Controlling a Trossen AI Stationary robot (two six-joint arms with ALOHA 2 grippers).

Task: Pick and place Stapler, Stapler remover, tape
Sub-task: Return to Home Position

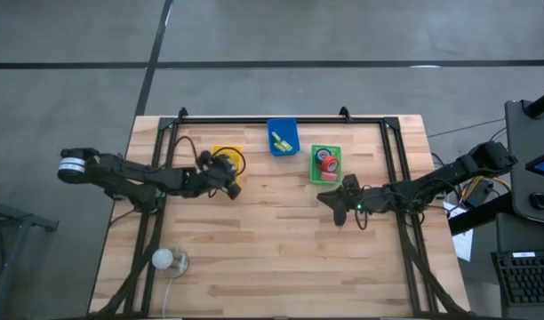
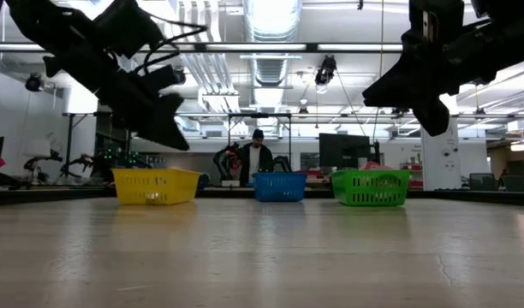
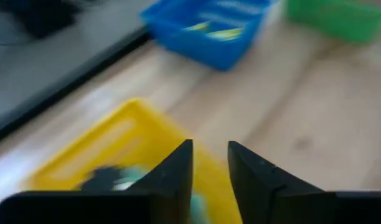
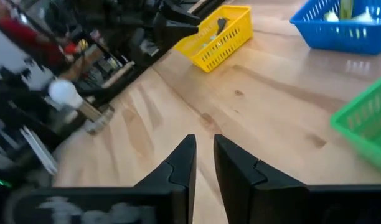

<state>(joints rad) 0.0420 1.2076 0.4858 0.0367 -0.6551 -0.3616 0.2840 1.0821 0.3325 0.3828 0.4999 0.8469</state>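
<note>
Down at table height, the bare wooden table (image 2: 262,257) fills the foreground. Along its far edge stand three baskets in a row, well apart from each other: the yellow basket (image 2: 155,186) on the picture's left, the blue basket (image 2: 280,186) in the middle, the green basket (image 2: 371,188) to the right. Up top, two dark arms hang in from above, both clear of the wood. The left gripper (image 2: 170,135) points down at a slant above the yellow basket; the right gripper (image 2: 434,122) hangs higher, above and just right of the green one. Behind the blue basket, out in the room, a person (image 2: 256,156) in dark clothes stands under the ceiling lights.
</note>
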